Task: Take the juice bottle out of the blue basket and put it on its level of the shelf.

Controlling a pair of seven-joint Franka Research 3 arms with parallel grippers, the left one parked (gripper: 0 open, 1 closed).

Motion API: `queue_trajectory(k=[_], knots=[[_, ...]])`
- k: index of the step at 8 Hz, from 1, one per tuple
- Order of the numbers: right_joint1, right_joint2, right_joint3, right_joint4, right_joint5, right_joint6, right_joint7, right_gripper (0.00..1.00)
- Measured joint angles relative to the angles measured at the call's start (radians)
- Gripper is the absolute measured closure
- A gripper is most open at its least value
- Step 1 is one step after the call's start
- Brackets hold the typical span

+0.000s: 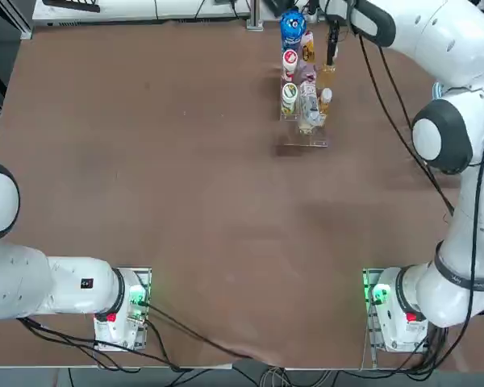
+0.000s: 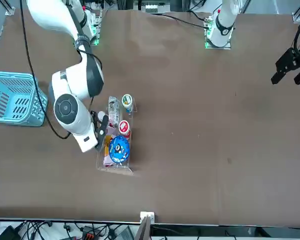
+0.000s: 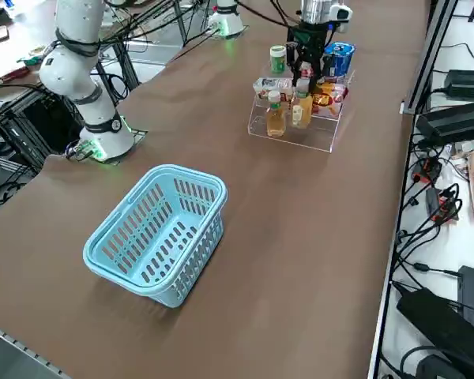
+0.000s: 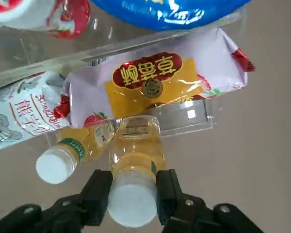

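Black fingers (image 4: 99, 196) of my right gripper (image 4: 133, 195) pinch the small clear juice bottle of amber liquid (image 4: 135, 160) just under its white cap, over the clear acrylic tiered shelf (image 3: 304, 134). I think its base is just above the lowest level, beside a matching bottle (image 4: 75, 150). My light-blue lattice basket (image 3: 158, 233) sits well apart.

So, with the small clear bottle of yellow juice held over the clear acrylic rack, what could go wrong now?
1. The right gripper holds the small clear juice bottle at its white cap only, so it may tilt when released.
2. A second white-capped bottle stands close beside; it could be knocked over.
3. The clear acrylic shelf is crowded, so the lilac snack packet may be pushed.
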Motion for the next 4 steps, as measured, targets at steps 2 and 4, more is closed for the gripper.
queue_trajectory(k=[2,4], knots=[[0.0,0.016,0.0,-0.01,0.0,0.025,0.012,0.47],[0.0,0.03,0.001,-0.012,0.0,0.056,0.033,0.47]])
